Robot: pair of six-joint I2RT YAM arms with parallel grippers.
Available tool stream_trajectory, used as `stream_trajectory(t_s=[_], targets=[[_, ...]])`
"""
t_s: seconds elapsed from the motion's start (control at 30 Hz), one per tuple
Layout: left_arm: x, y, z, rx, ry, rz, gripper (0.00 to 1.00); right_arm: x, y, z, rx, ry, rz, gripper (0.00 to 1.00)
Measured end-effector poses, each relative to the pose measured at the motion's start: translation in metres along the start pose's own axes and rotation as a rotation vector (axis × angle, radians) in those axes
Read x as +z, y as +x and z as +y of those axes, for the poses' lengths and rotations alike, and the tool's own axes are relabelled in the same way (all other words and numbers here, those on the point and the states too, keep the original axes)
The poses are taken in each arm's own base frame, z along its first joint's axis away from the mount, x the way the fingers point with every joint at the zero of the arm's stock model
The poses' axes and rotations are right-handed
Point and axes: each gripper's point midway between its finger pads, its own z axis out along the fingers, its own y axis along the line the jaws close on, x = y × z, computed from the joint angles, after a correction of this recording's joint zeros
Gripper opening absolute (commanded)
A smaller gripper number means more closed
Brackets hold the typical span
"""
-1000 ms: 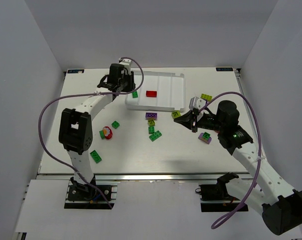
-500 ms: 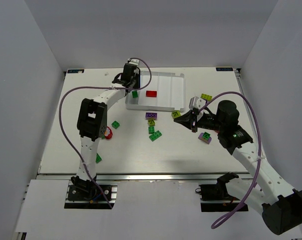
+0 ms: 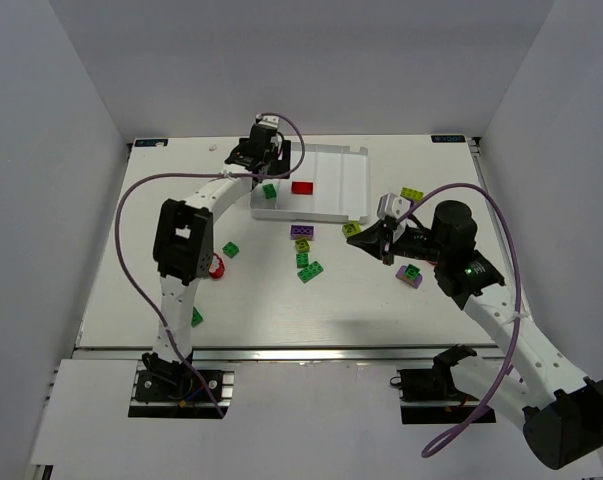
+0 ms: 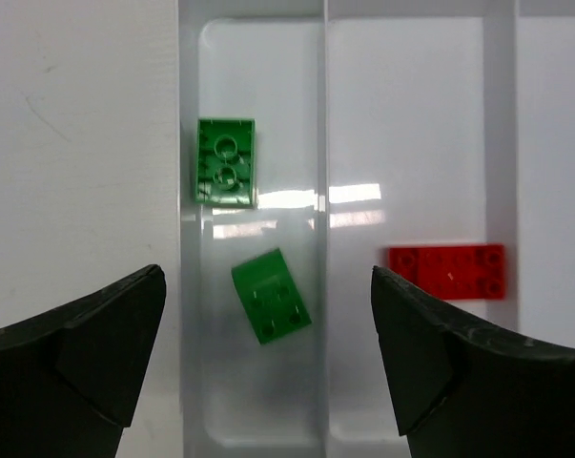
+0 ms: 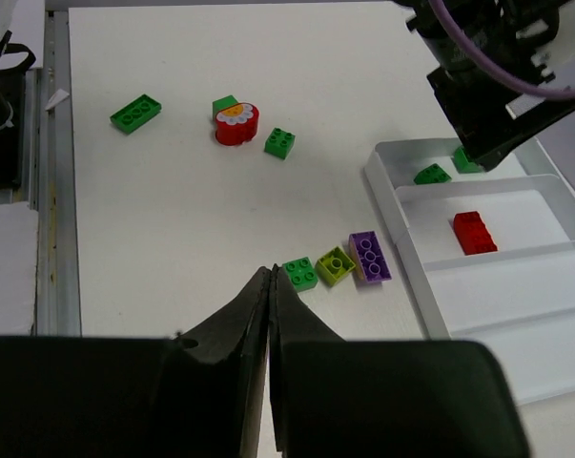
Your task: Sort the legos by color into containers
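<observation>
Sorting legos by colour, read from the near edge outward. At near left a lone green brick [image 3: 193,316] lies close beside the left arm. At mid-table the right gripper [image 5: 271,277] hangs with its jaws together and nothing between them. It points left at a short row just beyond its tips: a small green brick [image 5: 298,273], a yellow-green brick [image 5: 335,264] and a purple brick [image 5: 368,256]. The row's long axis runs near to far, across the line of the jaws, and this arm is clearly the nearer one. Farther off, the white tray [image 3: 341,185] holds two green bricks [image 4: 226,160] in its leftmost compartment and a red brick [image 4: 446,271] in the next. The left gripper [image 4: 268,272] hovers above them, jaws wide apart and empty. Judged next: the right jaws must part before taking a brick from the row.
</observation>
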Motion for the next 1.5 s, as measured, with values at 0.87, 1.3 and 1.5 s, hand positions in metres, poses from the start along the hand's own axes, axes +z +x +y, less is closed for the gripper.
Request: stream_trajectory(t_s=[0.87,1.3,1.5], targets=[[-0.291,0.010,0.027,-0.117,0.352,-0.413,0.98,0.054,0.153,0.063,-0.369,-0.605,0.385,0.78],[-0.309,0.015,0.043,-0.096,0.305,-0.486,0.98,0.118,0.215,0.002,-0.377,-0.684,0.589,0.65],[-0.309,0.015,0.043,-0.094,0.304,-0.485,0.98,0.120,0.228,0.000,-0.347,-0.698,0.632,0.64]])
